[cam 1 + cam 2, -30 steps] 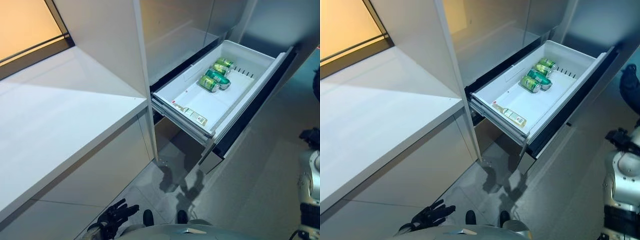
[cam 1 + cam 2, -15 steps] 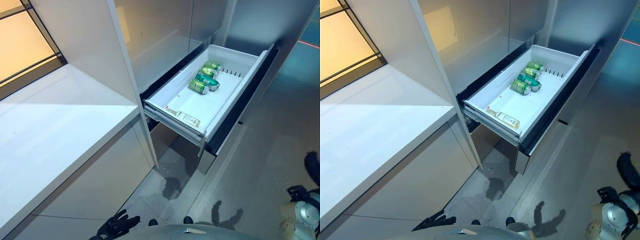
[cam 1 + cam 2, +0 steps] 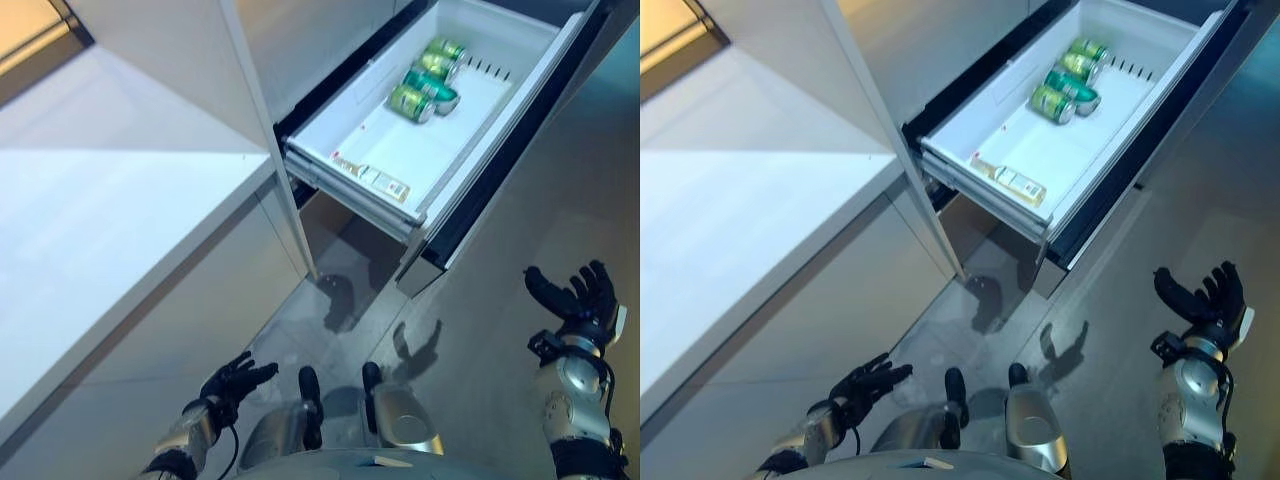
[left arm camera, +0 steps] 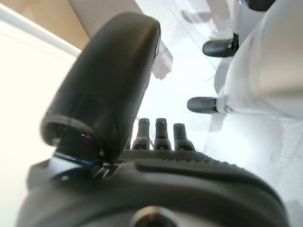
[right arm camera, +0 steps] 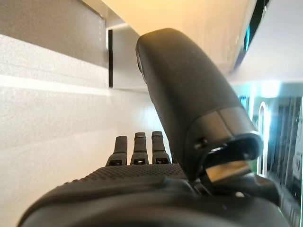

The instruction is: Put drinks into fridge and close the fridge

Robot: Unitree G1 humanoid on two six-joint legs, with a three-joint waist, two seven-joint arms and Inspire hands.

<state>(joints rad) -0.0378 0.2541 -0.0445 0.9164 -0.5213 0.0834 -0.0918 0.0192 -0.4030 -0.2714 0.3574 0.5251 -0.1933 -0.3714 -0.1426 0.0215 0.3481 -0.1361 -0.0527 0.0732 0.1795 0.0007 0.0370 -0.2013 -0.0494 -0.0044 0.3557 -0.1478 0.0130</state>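
Left eye view shows the fridge drawer (image 3: pixel 470 150) pulled well out from the tall cabinet, with four green cans (image 3: pixel 425 85) lying on their sides toward its far end and a small bottle (image 3: pixel 372 178) lying flat near its front edge. So the drinks look to be in already, and what remains is the closing. The white bench (image 3: pixel 110 220) stands to the left with nothing on it.

Both hands are empty and hang low, well apart from the drawer. The left hand (image 3: pixel 232 382) has its fingers loosely spread down by the floor; the right hand (image 3: pixel 575 295) is raised a little, palm forward, fingers splayed wide.

I'd judge the drawer stiff and fairly heavy on its runners, best pushed with a flat palm on the dark front panel (image 3: pixel 520 160), near its middle so it does not skew. The cans are light and round and may roll if it shuts hard.
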